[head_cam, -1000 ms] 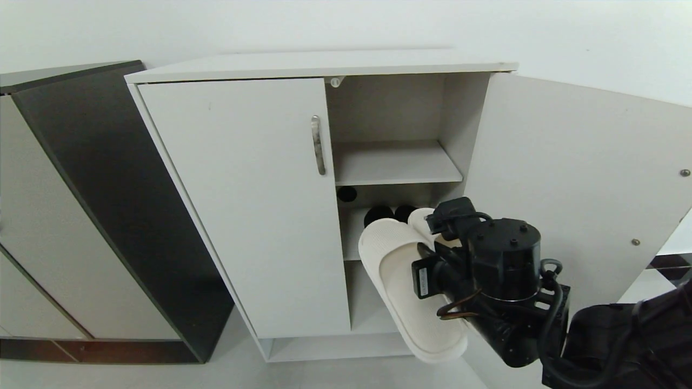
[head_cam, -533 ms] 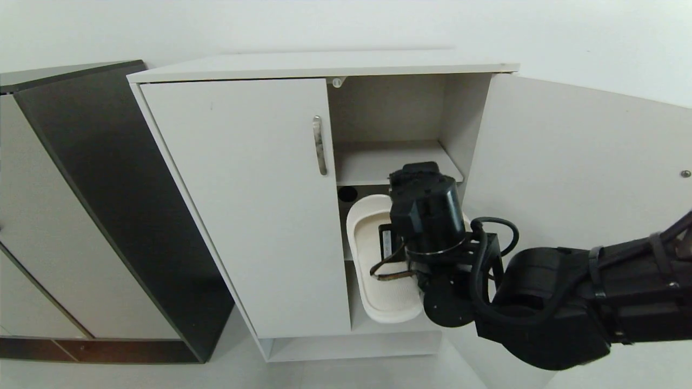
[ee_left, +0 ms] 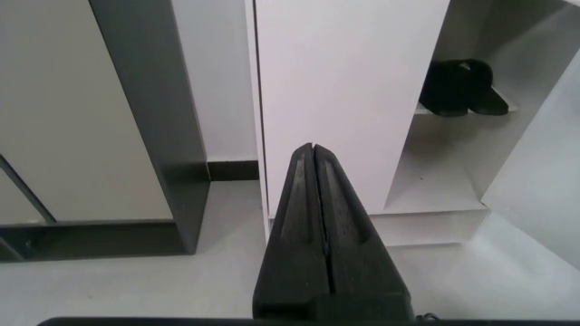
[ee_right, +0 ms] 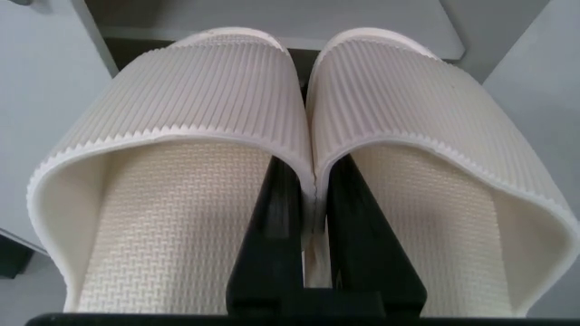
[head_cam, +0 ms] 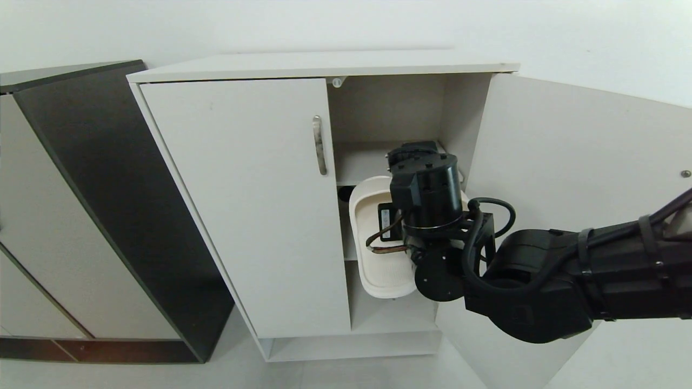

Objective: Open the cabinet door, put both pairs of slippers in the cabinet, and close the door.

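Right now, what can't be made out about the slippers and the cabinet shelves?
Head view: the right arm hides whether the white slippers are set down or touch the black slippers.
Right wrist view: the frame edge cuts off the white slippers' heels.

Right door (head_cam: 567,178) swung wide, right half of cabinet (head_cam: 324,65) reachable. Left door (head_cam: 243,205) shut, blocks left half. 2 white slippers (head_cam: 373,243), clamped in right gripper (ee_right: 311,190), fill much of opening before lower shelf (ee_left: 458,111). Black slippers (ee_left: 462,86) sit on that shelf. Passage left above upper shelf (head_cam: 359,161) and in bottom compartment (ee_left: 435,186).
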Motion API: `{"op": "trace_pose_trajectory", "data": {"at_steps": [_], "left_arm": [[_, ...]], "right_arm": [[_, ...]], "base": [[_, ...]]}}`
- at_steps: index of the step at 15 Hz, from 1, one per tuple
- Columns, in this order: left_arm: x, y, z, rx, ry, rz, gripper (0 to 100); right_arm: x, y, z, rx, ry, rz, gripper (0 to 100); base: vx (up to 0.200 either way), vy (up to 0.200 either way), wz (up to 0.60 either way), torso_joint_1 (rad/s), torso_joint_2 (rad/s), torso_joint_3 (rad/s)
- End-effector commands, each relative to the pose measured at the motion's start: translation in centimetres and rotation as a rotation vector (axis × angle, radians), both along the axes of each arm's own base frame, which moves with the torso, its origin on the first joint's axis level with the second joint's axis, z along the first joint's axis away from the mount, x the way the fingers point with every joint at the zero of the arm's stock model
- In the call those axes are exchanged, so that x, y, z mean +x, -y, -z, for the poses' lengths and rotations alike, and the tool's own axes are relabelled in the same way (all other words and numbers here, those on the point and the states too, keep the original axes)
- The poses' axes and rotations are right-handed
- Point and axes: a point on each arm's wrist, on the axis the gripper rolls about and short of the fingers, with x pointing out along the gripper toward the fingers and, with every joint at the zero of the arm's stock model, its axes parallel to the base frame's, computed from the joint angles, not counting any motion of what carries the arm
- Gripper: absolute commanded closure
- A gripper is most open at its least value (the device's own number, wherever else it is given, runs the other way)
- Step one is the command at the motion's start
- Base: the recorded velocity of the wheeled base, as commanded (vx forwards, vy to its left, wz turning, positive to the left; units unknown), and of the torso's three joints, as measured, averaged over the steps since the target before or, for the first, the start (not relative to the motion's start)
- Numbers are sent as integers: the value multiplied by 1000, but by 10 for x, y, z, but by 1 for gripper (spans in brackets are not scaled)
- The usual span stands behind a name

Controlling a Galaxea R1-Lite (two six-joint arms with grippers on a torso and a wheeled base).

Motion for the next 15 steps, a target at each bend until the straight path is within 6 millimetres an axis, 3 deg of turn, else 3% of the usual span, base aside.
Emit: {"op": "trace_pose_trajectory", "data": {"at_steps": [1, 2, 15], "left_arm": [[0, 0, 0, 1, 1, 0, 100], [0, 0, 0, 1, -1, 0, 100], [0, 0, 0, 1, -1, 3, 100]], "right_arm": [[0, 0, 0, 0, -1, 0, 100], [0, 0, 0, 0, -1, 0, 100], [4, 2, -4, 7, 10, 8, 100]], "base": [[0, 0, 0, 0, 0, 0], [0, 0, 0, 0, 0, 0], [200, 0, 0, 4, 3, 2]]}}
